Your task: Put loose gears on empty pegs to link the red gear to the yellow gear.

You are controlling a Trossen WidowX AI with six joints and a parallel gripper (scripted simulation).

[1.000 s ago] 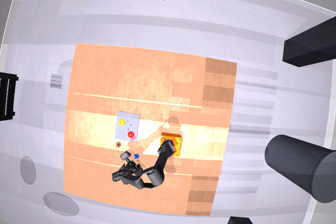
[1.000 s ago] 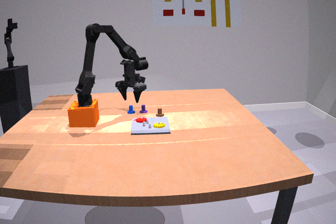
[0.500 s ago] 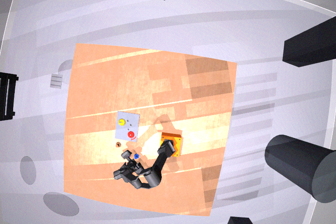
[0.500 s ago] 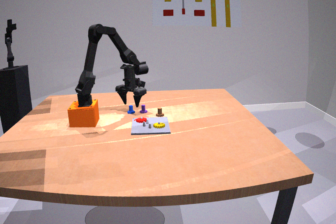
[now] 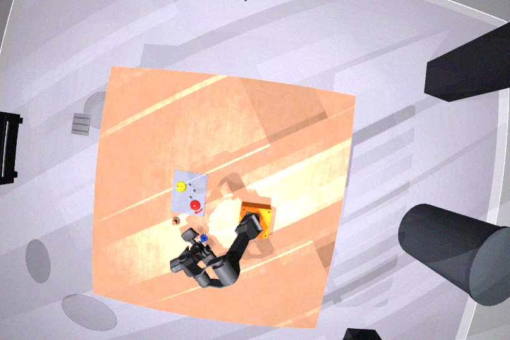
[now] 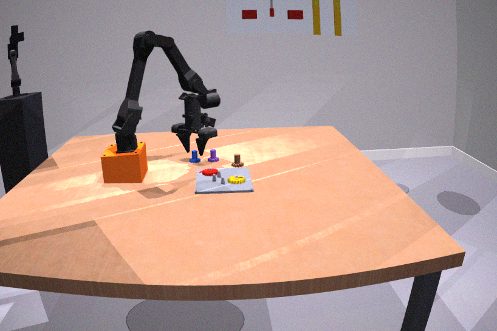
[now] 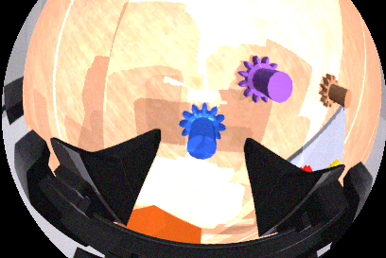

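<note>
"What's in the room?"

"A pale wall (image 6: 192,2) stands behind. In front is a wooden bench (image 5: 139,155) (image 6: 281,214) with light stripes."

"What's nearest in the wrist view?"

"The black tool (image 5: 198,245) (image 6: 195,153) (image 7: 203,139). Its fingers are spread, with nothing pinched. In the middle, between the tips, is the blue gear (image 5: 204,238) (image 6: 194,157) (image 7: 201,134), standing on the bench."

"And farther off?"

"The purple gear (image 6: 212,156) (image 7: 271,83) is right of the middle. The brown gear (image 5: 176,220) (image 6: 237,161) (image 7: 336,93) is at the right edge."

"Where's the board?"

"The grey board (image 5: 201,181) (image 6: 204,188) (image 7: 331,134) is left of centre, seen from the top. It has the red gear (image 5: 195,204) (image 6: 209,172) (image 7: 307,168) and the yellow gear (image 5: 182,186) (image 6: 236,179) (image 7: 335,163)."

"Is much done?"

"No. Three pegs (image 5: 190,197) (image 6: 214,178) are bare. I think blue gets picked up first. Then come the linking, pushing flat and backing away."
</note>
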